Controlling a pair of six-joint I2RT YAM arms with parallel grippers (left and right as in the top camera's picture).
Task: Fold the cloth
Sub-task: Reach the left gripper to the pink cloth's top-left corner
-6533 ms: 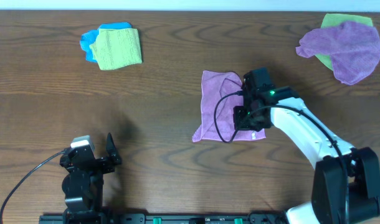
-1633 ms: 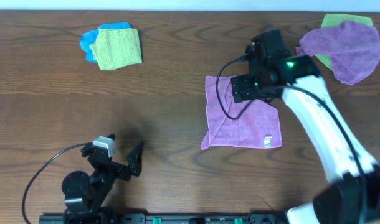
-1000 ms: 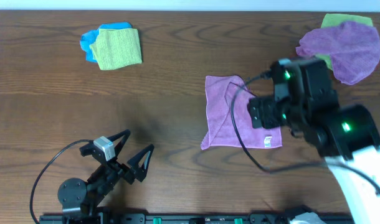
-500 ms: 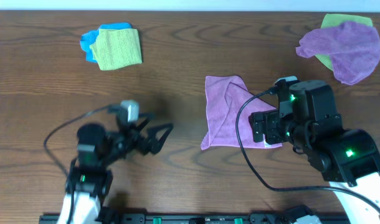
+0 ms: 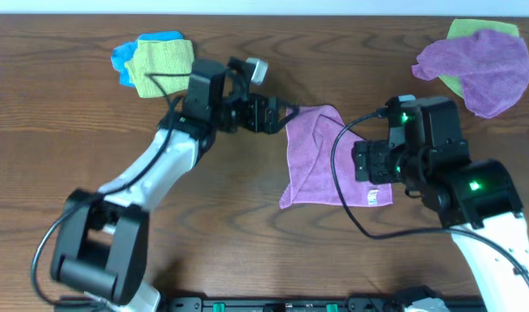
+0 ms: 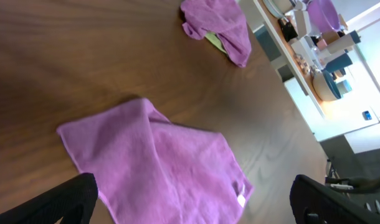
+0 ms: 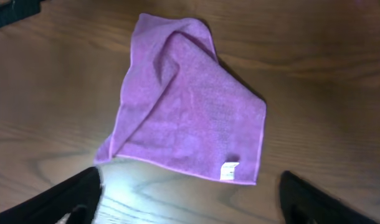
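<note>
overhead / cloth: Your cloth (image 5: 321, 160) lies on the table (image 5: 247, 225), right of centre, between your two grippers. A flap is doubled over along a diagonal at its far-left part.
overhead / tag: The white tag (image 5: 369, 198) sits at the near-right corner.
overhead / left gripper: Your left gripper (image 5: 280, 115) reaches across to the cloth's far-left corner. You cannot tell contact or jaw state from up here.
overhead / right gripper: Your right gripper (image 5: 375, 165) hangs over the cloth's right edge, and its body hides the jaws.
overhead / other cloths: A lime-green cloth (image 5: 165, 68) lies on a blue cloth (image 5: 122, 57) at far left, and only this view shows that pile. A violet cloth (image 5: 477, 65) lies over a green cloth (image 5: 468, 29) at far right, well apart from yours.
left wrist / gripper: Your fingers (image 6: 71, 199) stand wide apart and released, one at each lower corner of the view.
left wrist / cloth: The cloth spreads ahead of the fingers with a raised fold ridge that the top view flattens. The violet cloth sits far behind it.
left wrist / background: Blurred shelf clutter (image 6: 321, 37) lies past the table edge.
right wrist / gripper: Your fingers (image 7: 314, 199) are spread wide, released, with bare table between them.
right wrist / cloth: The cloth lies just ahead of the fingers, ungripped. The tag is at its nearest edge, and the doubled flap is at the far corner.
</note>
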